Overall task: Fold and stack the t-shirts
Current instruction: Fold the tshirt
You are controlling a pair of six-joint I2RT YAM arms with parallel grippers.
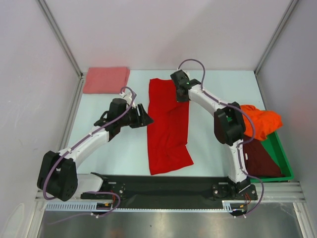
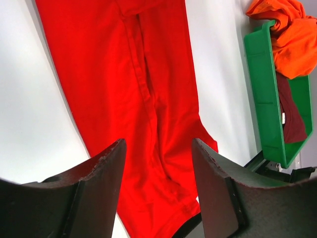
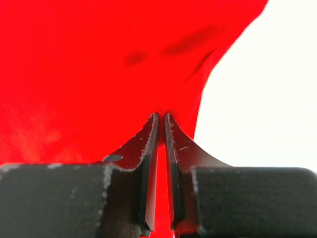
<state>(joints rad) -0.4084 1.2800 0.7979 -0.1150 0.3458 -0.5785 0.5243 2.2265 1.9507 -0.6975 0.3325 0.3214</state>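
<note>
Red t-shirt lies flat on the worktop between my two end effectors, already narrowed into one long strip. I judge it half folded, with the cross folds yet to do.

Salmon-pink t-shirt sits well beyond and to the left of the left end effector, squared up and folded. I read that one as done and as the base of the stack.

Orange t-shirt is bunched over the far end of the green bin, well to the right of the right end effector. Dark maroon t-shirt is inside that bin, nearer the arm bases. Neither is folded. My tally is one done, one in work and two left, and nothing is stacked on the pink one yet.

Right end effector: jaws almost closed, pinching a thin layer of red cloth at the strip's far right edge.

Left end effector: fingers spread wide with nothing between them. It sits at the strip's left edge about mid-length, with the red cloth just ahead of the tips. It does not touch the cloth.
</note>
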